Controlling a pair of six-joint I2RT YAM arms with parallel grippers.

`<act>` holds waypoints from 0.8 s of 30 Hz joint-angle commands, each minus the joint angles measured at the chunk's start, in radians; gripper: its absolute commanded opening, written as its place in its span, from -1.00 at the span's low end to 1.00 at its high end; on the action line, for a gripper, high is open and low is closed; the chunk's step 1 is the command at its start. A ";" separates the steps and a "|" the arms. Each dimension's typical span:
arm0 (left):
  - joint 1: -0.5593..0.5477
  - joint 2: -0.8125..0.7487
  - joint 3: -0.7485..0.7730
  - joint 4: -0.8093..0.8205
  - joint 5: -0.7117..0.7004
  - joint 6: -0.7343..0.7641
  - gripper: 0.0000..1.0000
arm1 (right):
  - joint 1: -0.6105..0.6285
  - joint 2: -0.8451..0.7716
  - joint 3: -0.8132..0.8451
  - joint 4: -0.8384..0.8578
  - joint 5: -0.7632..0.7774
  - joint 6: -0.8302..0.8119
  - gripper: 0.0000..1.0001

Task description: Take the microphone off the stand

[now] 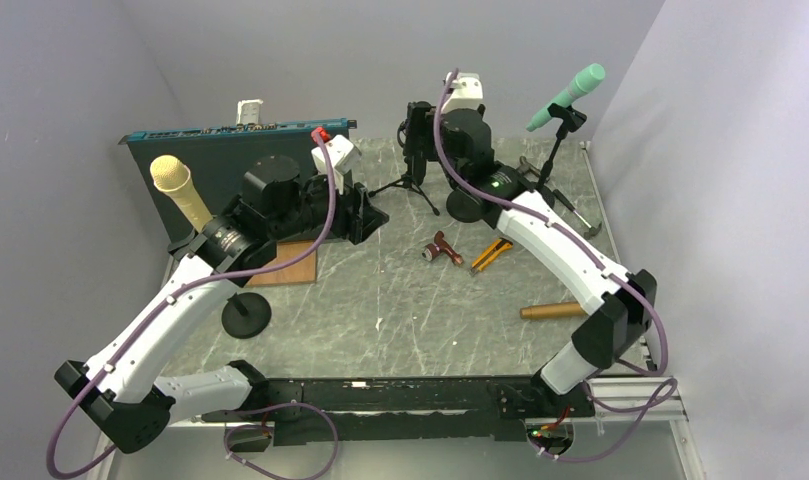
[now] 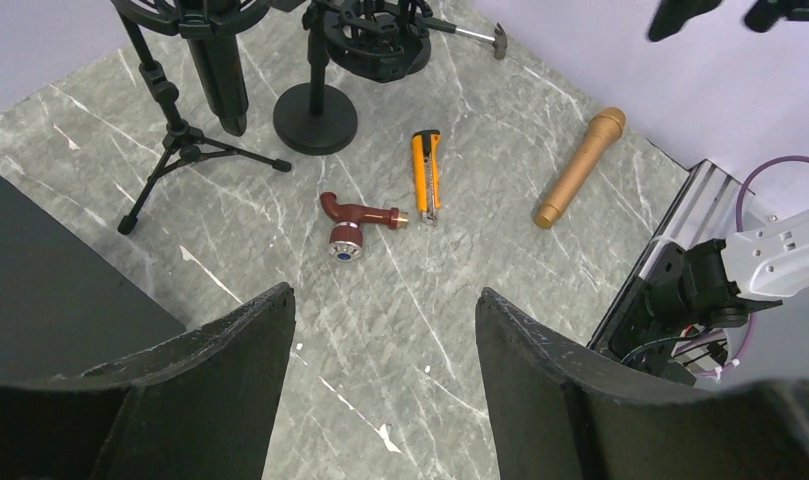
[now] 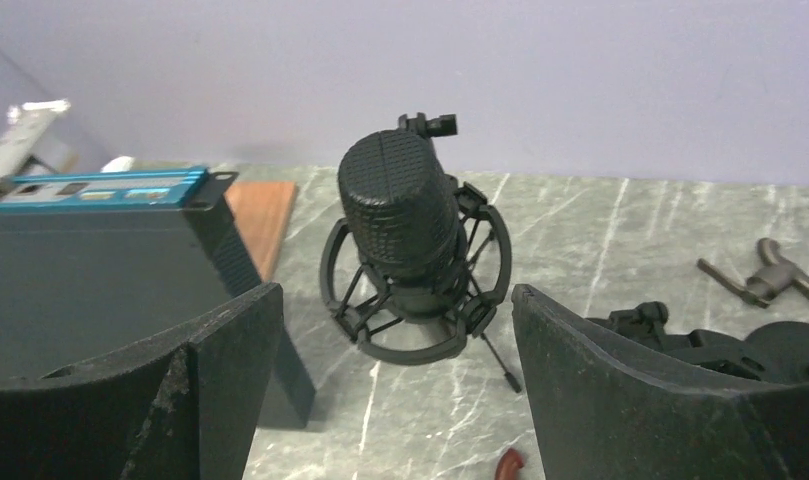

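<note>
A black condenser microphone (image 3: 398, 200) sits upright in a black shock mount (image 3: 416, 345) on a small tripod (image 1: 410, 186) at the back middle. My right gripper (image 3: 397, 291) is open and faces it, short of it, with one finger to each side. A cream microphone (image 1: 170, 178) stands on a round-base stand (image 1: 246, 313) at the left. A teal microphone (image 1: 570, 95) is clipped on a stand (image 1: 555, 160) at the back right. My left gripper (image 2: 385, 292) is open and empty above the table's middle.
A tan microphone (image 2: 580, 167) lies loose at the right, beside an orange utility knife (image 2: 428, 175) and a dark red fitting (image 2: 355, 220). A blue rack unit (image 1: 220, 165) and a wooden board (image 1: 285, 262) are at the back left. A hammer (image 1: 580, 215) lies at the right.
</note>
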State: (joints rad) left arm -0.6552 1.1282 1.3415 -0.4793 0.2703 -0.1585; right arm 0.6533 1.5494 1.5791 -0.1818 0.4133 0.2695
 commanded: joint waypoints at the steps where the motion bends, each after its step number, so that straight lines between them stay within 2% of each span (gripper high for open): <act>1: -0.004 -0.042 -0.012 0.049 -0.014 0.001 0.40 | 0.014 0.043 0.100 0.016 0.116 -0.071 0.71; 14: -0.004 -0.046 -0.013 0.051 -0.020 0.004 0.40 | 0.016 0.202 0.248 -0.039 0.164 -0.131 0.50; 24: -0.003 -0.030 0.000 0.033 -0.021 0.008 0.39 | 0.016 0.243 0.275 -0.055 0.150 -0.136 0.08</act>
State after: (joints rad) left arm -0.6556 1.1107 1.3281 -0.4759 0.2592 -0.1585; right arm 0.6640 1.7962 1.8050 -0.2424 0.5510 0.1471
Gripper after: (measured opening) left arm 0.694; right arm 0.591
